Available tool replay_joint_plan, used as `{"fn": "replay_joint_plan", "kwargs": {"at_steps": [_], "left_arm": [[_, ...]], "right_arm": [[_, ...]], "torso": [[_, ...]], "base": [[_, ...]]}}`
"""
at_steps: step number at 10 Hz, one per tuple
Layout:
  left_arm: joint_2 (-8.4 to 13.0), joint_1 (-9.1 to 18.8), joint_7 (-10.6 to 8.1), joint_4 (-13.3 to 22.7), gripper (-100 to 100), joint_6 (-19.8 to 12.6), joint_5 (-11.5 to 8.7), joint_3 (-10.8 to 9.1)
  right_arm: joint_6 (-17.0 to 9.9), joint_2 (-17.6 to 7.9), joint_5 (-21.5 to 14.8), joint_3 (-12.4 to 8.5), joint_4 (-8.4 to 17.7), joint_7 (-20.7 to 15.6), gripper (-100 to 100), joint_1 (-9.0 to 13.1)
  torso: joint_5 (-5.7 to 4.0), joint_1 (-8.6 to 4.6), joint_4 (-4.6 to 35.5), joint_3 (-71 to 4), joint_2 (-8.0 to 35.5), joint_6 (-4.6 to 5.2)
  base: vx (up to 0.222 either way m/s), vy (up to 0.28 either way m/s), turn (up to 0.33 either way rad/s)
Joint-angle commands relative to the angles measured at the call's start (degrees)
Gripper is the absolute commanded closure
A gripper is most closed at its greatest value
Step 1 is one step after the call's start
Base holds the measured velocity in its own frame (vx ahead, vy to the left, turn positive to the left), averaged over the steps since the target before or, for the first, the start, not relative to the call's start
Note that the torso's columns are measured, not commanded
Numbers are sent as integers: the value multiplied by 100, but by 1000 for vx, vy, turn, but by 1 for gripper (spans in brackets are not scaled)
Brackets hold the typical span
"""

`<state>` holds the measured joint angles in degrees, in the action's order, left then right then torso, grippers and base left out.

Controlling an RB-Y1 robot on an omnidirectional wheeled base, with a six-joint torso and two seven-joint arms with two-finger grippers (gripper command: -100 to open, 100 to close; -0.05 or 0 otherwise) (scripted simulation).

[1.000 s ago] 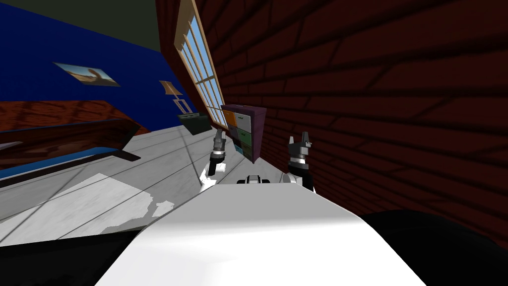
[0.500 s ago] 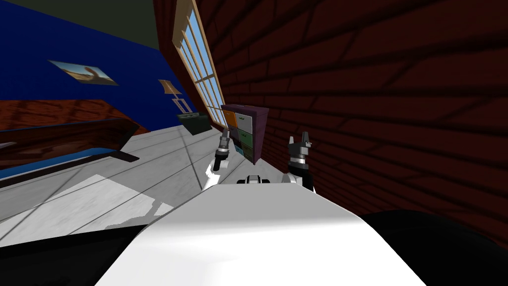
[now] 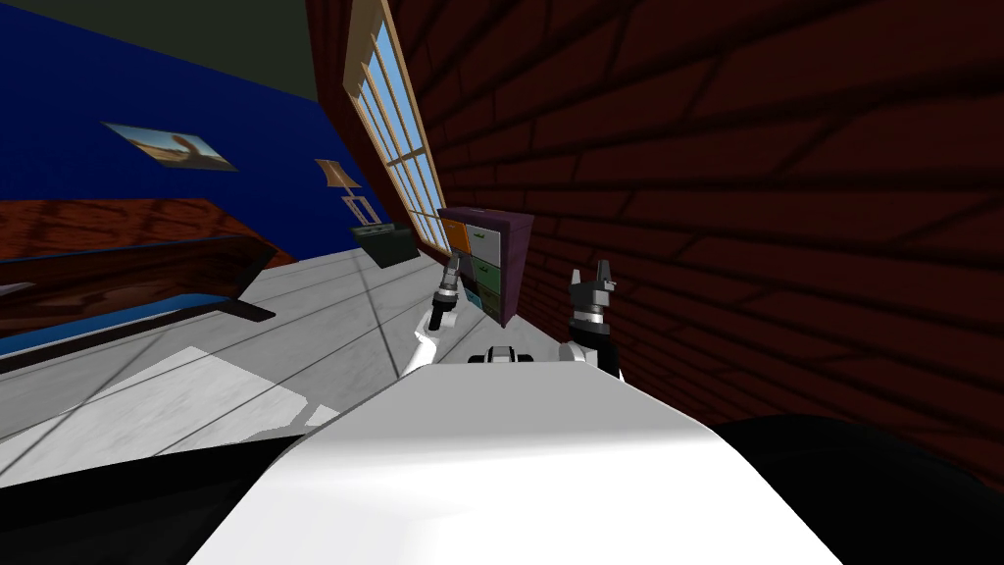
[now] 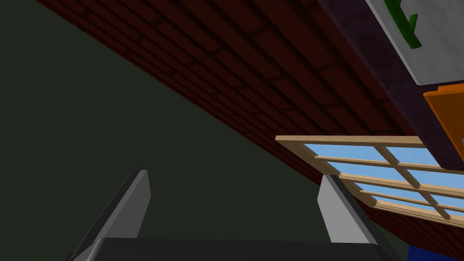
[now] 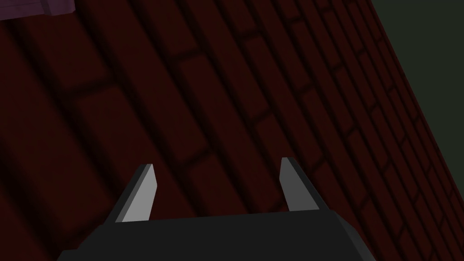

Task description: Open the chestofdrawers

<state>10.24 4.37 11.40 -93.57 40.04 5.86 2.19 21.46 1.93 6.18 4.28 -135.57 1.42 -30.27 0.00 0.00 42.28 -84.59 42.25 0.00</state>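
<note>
The chest of drawers (image 3: 511, 263) stands against the dark red brick wall, a purple frame with an orange drawer (image 3: 454, 233), a white one (image 3: 480, 238) and green ones below. My left gripper (image 3: 454, 259) reaches up beside its front, open and holding nothing. The left wrist view has the open left gripper (image 4: 235, 197) pointing past the chest's purple edge (image 4: 362, 59), near the white drawer with a green handle (image 4: 404, 34) and the orange drawer (image 4: 446, 108). My right gripper (image 3: 593, 272) is raised near the wall, open (image 5: 217, 183) and facing bricks.
A tall window (image 3: 392, 147) sits in the brick wall (image 3: 735, 196) beyond the chest. A dark green low cabinet (image 3: 384, 242) with a lamp (image 3: 336, 177) stands by the blue wall. A dark bed (image 3: 127, 275) lies at the left on the pale floor.
My left arm has moved slightly, bringing its gripper closer to the chest's front. The right arm has stayed where it was.
</note>
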Motion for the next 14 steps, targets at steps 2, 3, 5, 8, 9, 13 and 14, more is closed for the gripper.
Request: {"fn": "replay_joint_plan", "kwargs": {"at_steps": [2, 3, 5, 8, 9, 13, 14], "left_arm": [[-39, 477, 222, 557, -100, 78, 75, 79], [-39, 477, 222, 664, -100, 78, 75, 79], [-62, 661, 306, 907, -100, 100, 105, 111], [-117, 1017, 469, 1381, -100, 142, 163, 173], [-149, 1188, 547, 1593, -100, 162, 191, 203], [-260, 1665, 765, 2242, -100, 218, 268, 287], [-300, 1812, 831, 2389, -100, 235, 292, 312]], "right_arm": [[0, 0, 0, 0, 0, 0, 0, 0], [0, 0, 0, 0, 0, 0, 0, 0], [0, 0, 0, 0, 0, 0, 0, 0], [0, 0, 0, 0, 0, 0, 0, 0], [0, 0, 0, 0, 0, 0, 0, 0], [0, 0, 0, 0, 0, 0, 0, 0], [0, 0, 0, 0, 0, 0, 0, 0]], "torso": [[0, -1, 1, 2, 3, 0], [0, 0, -1, -3, -6, 0], [1, 3, 2, 4, 7, 0], [0, -1, 0, -1, -2, 0], [0, -1, -1, -1, 0, 0], [1, 2, 0, 3, 6, -1], [1, 2, 4, 8, 13, 0]], "base": [[70, 20, 10], [75, 27, 1], [50, 29, 6], [61, 30, 6], [50, 25, 7], [69, 26, 7], [56, 29, 9]]}}
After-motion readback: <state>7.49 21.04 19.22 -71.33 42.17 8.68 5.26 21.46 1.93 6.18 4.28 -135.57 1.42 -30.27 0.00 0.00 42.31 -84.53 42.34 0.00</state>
